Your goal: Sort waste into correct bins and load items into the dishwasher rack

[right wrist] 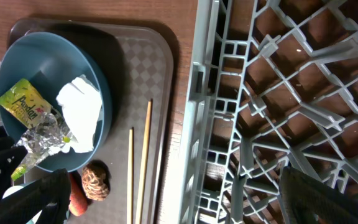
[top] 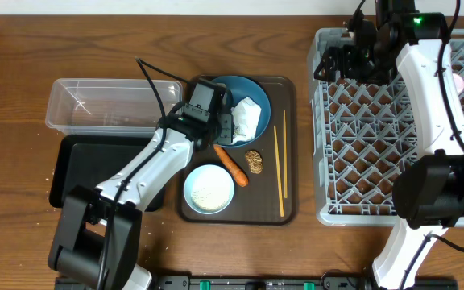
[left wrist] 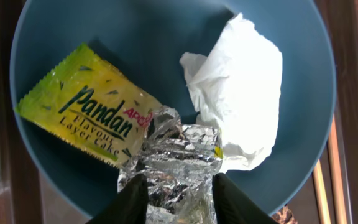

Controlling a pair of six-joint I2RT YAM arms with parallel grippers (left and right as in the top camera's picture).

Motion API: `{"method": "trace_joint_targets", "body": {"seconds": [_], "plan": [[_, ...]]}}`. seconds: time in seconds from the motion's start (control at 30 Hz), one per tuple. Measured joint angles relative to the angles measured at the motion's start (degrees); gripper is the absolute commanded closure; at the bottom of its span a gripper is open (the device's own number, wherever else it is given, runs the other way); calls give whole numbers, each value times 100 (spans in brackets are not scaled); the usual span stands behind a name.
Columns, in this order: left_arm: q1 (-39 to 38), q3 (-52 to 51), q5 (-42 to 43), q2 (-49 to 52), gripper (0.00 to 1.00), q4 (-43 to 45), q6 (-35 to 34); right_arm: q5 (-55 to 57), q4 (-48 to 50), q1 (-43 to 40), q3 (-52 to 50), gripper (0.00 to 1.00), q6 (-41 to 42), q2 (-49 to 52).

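Left gripper (left wrist: 178, 193): I read jaws pinched on foil end of yellow-green wrapper (left wrist: 92, 115) in blue bowl (left wrist: 135, 37), tray's 12 o'clock | right gripper (top: 341, 63): wide, empty, over rack (top: 361, 153) at 3 o'clock | progress: early, I judge; two cups racked, nothing binned; napkin (top: 246, 119), carrot (top: 232, 165), chopsticks (top: 279, 161) left.

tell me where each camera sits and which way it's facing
overhead: fixed above the table, looking straight down; both arms show, the left end effector over the dark-blue bowl, the right end effector over the dishwasher rack.
left wrist: on the left arm, looking down into the bowl; its fingers pinch the foil end of the yellow-green wrapper.
right wrist: on the right arm, looking down at the rack's edge; its fingers stand wide apart.
Both wrist views share the bowl, wrapper and white napkin.
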Motion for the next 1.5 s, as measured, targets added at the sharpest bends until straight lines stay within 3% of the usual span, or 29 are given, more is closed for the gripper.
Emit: {"method": "trace_joint_targets", "body": {"seconds": [0.1,0.13,0.17,0.2,0.23,0.53,0.87,1.0,1.23,1.27,1.33,1.5], "plan": [[0,0,0,0,71,-90,2,0,-15,-13,0,1,0,0],[0,0,0,0,64,-120,0,0,-26,-20,0,1,0,0],[0,0,0,0,47,-138,4,2,-33,-22,0,1,0,0],[0,0,0,0,39,-160,13,7,-37,-24,0,1,0,0],[0,0,0,0,38,-192,-7,15,-42,-26,0,1,0,0],[0,0,42,0,39,-435,-9,22,-61,-26,0,1,0,0],[0,0,236,0,65,-533,-13,42,-61,-55,0,1,0,0],[0,0,269,0,68,-629,-4,42,-63,-66,0,1,0,0],[0,0,280,0,68,-914,-7,42,-74,-66,0,1,0,0],[0,0,280,0,66,-944,-7,42,-83,-66,0,1,0,0],[0,0,278,0,50,-981,28,42,-92,-66,0,1,0,0],[0,0,282,0,47,-1047,-9,44,-92,-66,0,1,0,0]]}}
